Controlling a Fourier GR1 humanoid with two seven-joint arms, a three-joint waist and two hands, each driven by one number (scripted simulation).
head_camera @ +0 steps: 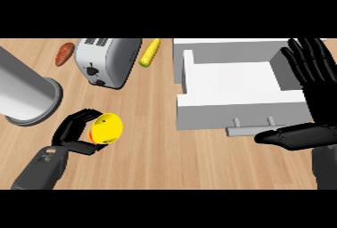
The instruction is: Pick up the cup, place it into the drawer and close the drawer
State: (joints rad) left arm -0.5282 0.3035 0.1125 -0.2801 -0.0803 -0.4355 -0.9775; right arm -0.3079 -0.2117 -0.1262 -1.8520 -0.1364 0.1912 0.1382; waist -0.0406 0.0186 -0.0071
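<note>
Cup (107, 128), yellow, sits in the left hand (71, 133), well to the left of the drawer (217, 113) and level with the drawer's front edge. The black fingers and thumb curl round it from the left and from below, so much of its body is hidden. It is tipped over, not upright: its long axis runs roughly left to right, and a round yellow face turns toward the drawer and up toward the camera. Whether that face is the mouth or the base cannot be told. A patch of orange-red shows on the cup's left side, against the fingers.

The drawer stands pulled out, a white box with a grey front and a bar handle (253, 130) on the side nearest the robot. The right hand (320, 95) is at the drawer's right side, open, fingers straight and pointing up the view, thumb stretched out leftward just beside the handle.

Farther left of the drawer than the cup stands a tall grey cylinder (25, 91). A silver toaster (105, 60) lies up and to the left of the drawer, with a long yellow vegetable (149, 52) between it and the drawer. A reddish-brown item (64, 53) lies just left of the toaster. All rest on the wooden counter (171, 164).
</note>
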